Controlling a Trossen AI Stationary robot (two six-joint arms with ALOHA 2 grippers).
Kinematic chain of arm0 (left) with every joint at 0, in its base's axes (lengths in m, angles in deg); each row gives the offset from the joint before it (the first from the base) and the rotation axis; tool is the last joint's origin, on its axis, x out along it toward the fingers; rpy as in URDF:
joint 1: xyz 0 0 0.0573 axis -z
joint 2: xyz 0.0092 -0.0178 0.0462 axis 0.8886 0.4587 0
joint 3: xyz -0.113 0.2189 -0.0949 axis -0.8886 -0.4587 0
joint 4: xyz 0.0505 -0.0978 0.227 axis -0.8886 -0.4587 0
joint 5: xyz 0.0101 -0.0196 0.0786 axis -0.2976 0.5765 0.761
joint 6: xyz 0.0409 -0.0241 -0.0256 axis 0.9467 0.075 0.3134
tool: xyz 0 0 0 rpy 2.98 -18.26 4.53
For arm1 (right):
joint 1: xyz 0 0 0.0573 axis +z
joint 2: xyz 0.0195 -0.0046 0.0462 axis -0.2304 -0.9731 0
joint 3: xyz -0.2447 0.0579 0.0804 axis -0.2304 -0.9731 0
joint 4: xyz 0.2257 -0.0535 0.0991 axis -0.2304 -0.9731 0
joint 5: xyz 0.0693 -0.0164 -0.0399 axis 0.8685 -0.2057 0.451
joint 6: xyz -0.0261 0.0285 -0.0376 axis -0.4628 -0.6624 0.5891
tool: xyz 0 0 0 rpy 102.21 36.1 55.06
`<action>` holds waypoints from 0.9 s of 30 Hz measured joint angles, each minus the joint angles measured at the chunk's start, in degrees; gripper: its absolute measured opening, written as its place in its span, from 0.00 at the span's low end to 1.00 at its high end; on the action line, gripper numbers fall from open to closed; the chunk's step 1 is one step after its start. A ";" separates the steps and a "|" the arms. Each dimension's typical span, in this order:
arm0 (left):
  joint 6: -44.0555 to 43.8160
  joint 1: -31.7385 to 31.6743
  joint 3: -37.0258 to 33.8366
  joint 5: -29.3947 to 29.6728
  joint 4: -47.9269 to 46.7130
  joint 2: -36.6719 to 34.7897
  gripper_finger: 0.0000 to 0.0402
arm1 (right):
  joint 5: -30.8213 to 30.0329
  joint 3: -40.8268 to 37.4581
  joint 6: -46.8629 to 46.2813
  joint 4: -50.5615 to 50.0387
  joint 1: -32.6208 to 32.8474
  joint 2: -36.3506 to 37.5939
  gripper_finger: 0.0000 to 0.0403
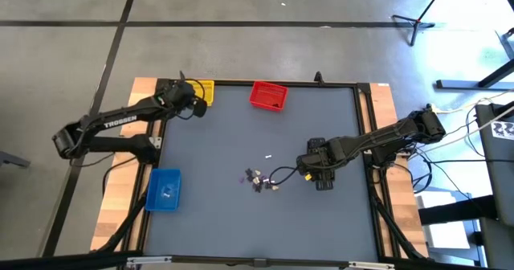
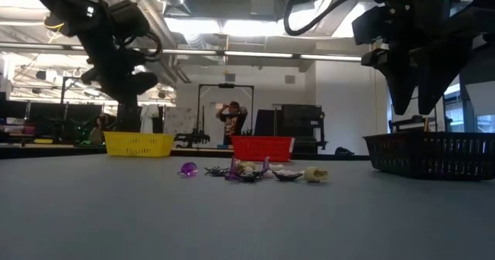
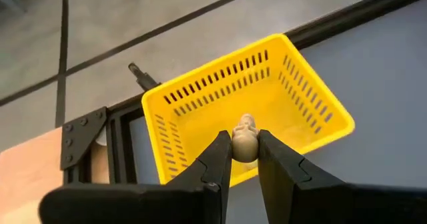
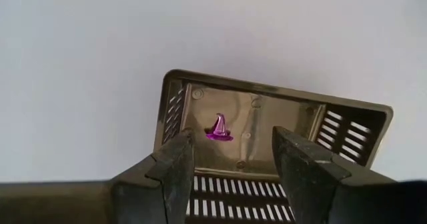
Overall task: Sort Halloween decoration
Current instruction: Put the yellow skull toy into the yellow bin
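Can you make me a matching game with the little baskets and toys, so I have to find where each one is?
Things:
1. pale skull
2. purple witch hat
3. blue basket
4. red basket

Places:
A. lying inside the black basket
B. at the table's far edge, near its middle
C. pinched in the left gripper above the yellow basket
D. at the table's left side, near the front

Pairs: 1-C, 2-A, 3-D, 4-B

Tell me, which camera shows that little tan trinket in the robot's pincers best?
The left wrist view: the tan trinket sits pinched in the left gripper, over the yellow bin. The high and low views show that arm, but the trinket can't be made out; the right wrist view misses it.
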 joint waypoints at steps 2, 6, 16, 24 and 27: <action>0.02 -0.47 -1.36 0.00 1.01 -0.02 0.12 | -0.01 -0.02 0.00 0.06 -0.02 0.00 0.49; 0.00 -0.72 -3.16 0.12 1.17 0.00 0.12 | -0.01 0.00 -0.01 0.14 -0.02 0.00 0.49; -0.48 -0.70 -5.01 0.11 1.12 0.00 0.16 | -0.01 -0.02 0.00 0.19 -0.02 0.00 0.49; -2.47 -0.70 -5.01 0.08 1.12 0.00 0.29 | -0.01 0.00 0.05 0.48 -0.02 0.00 0.49; -3.45 -0.70 -5.01 0.06 1.10 -0.06 0.32 | -0.01 -0.01 1.59 1.21 -0.02 0.00 0.49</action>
